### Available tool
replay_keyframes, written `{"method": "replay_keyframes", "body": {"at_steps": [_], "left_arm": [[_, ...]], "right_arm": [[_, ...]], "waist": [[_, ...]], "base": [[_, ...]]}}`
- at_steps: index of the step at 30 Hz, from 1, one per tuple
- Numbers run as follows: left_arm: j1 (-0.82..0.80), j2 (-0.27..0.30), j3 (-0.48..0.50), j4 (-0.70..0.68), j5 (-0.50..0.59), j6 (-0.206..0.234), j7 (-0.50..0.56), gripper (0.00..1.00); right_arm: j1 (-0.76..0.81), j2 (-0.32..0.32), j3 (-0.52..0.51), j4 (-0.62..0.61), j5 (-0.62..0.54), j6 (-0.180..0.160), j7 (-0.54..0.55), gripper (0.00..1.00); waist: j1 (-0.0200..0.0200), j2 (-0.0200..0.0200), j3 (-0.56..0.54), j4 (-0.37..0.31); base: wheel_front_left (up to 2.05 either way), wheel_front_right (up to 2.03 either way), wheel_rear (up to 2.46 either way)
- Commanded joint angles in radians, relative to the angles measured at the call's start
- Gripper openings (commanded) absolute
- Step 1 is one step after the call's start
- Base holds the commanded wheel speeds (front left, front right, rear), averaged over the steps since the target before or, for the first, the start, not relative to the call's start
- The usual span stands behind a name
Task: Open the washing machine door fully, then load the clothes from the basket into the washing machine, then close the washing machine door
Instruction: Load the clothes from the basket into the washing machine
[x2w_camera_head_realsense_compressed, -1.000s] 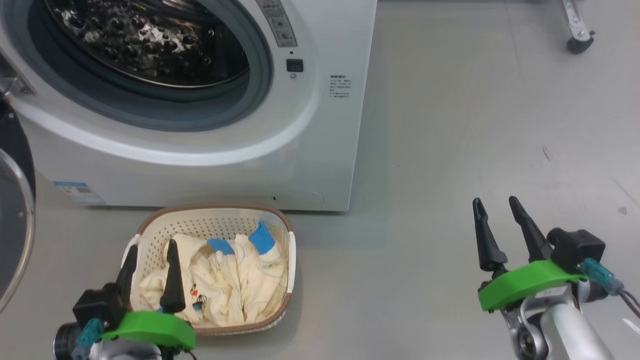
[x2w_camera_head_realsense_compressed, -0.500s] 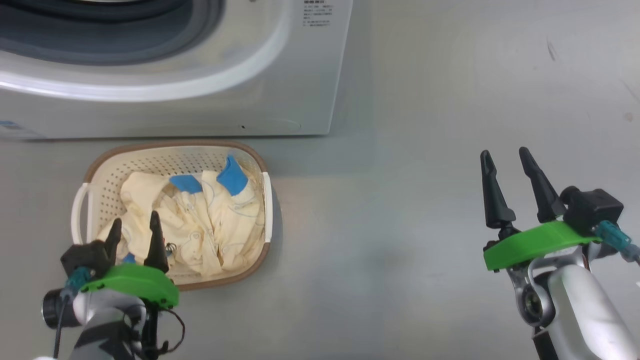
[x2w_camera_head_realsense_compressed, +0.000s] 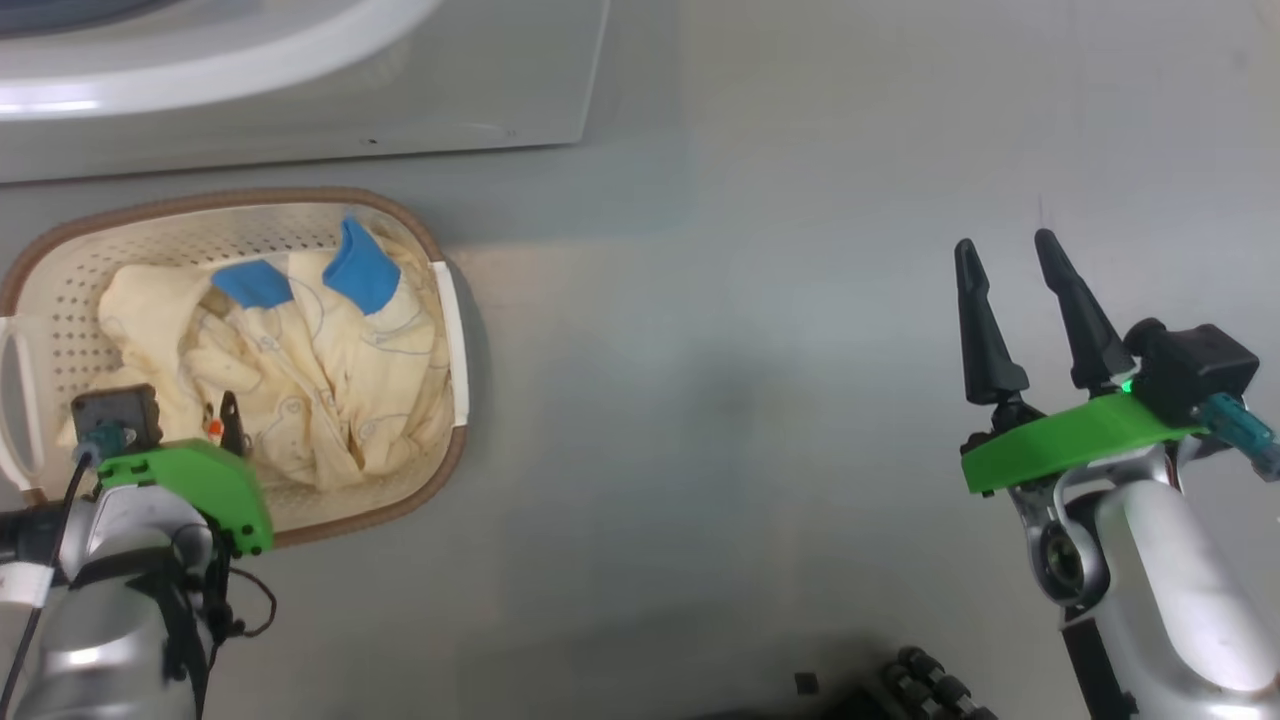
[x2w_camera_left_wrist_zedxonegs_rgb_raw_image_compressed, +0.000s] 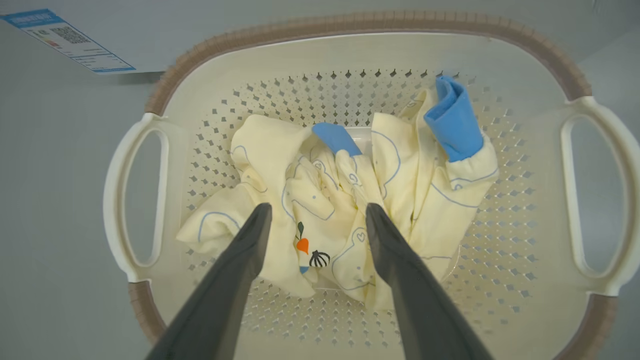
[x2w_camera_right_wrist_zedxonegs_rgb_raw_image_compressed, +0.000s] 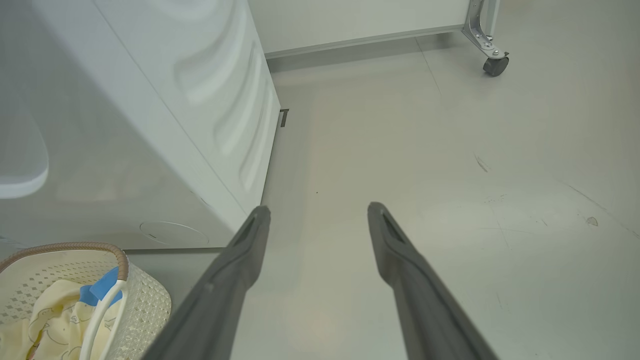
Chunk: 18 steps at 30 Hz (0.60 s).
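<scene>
**Left gripper poised open over the laundry in the basket**

I am holding the left gripper (x2w_camera_left_wrist_zedxonegs_rgb_raw_image_compressed: 317, 210) with its two dark fingers spread wide and nothing between them. In the left wrist view the fingers are pointing down into the basket (x2w_camera_left_wrist_zedxonegs_rgb_raw_image_compressed: 350, 22), and their tips are framing the crumpled clothes (x2w_camera_left_wrist_zedxonegs_rgb_raw_image_compressed: 400, 175). I cannot tell whether the tips are touching the fabric. The small red-black mark (x2w_camera_left_wrist_zedxonegs_rgb_raw_image_compressed: 304, 246) on the cloth is showing in the gap between the fingers.

The clothes are lying in a heap across the basket's bottom, cream-yellow with thin blue line prints. One blue cuff (x2w_camera_left_wrist_zedxonegs_rgb_raw_image_compressed: 452, 120) is sticking up towards the far wall and another (x2w_camera_left_wrist_zedxonegs_rgb_raw_image_compressed: 336, 139) is lying near the middle. The basket is sitting on the grey floor (x2w_camera_head_realsense_compressed: 750, 400) just in front of the washing machine (x2w_camera_head_realsense_compressed: 300, 110), whose blue sticker (x2w_camera_left_wrist_zedxonegs_rgb_raw_image_compressed: 65, 40) is showing beyond the rim.

I am keeping the right gripper (x2w_camera_head_realsense_compressed: 1005, 242) well apart from the basket, over bare floor. Its fingers are also spread wide and are carrying nothing. In the right wrist view they are pointing past the machine's corner, and a caster wheel (x2w_camera_right_wrist_zedxonegs_rgb_raw_image_compressed: 496, 66) is standing far off.
</scene>
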Motion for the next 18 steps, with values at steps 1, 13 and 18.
{"method": "replay_keyframes", "body": {"at_steps": [1,13,18], "left_arm": [[-0.008,0.050,0.009,0.023,0.011,0.000,0.014,1.00],[-0.138,0.097,-0.014,0.145,0.002,0.000,0.135,1.00],[-0.167,0.096,-0.012,0.158,-0.004,0.055,0.167,1.00]], "right_arm": [[-0.003,-0.004,0.020,-0.034,0.005,0.003,-0.010,1.00],[-0.036,0.006,0.025,-0.061,0.011,0.003,-0.010,1.00],[-0.051,0.012,0.029,-0.072,0.020,0.003,-0.010,1.00]], "waist": [[-0.0002,0.0000,0.045,-0.031],[-0.0002,0.0000,0.173,-0.076],[-0.0002,0.0000,0.220,-0.098]], "base": [[0.00,0.00,0.00],[0.00,0.00,0.00],[0.00,0.00,0.00]]}}
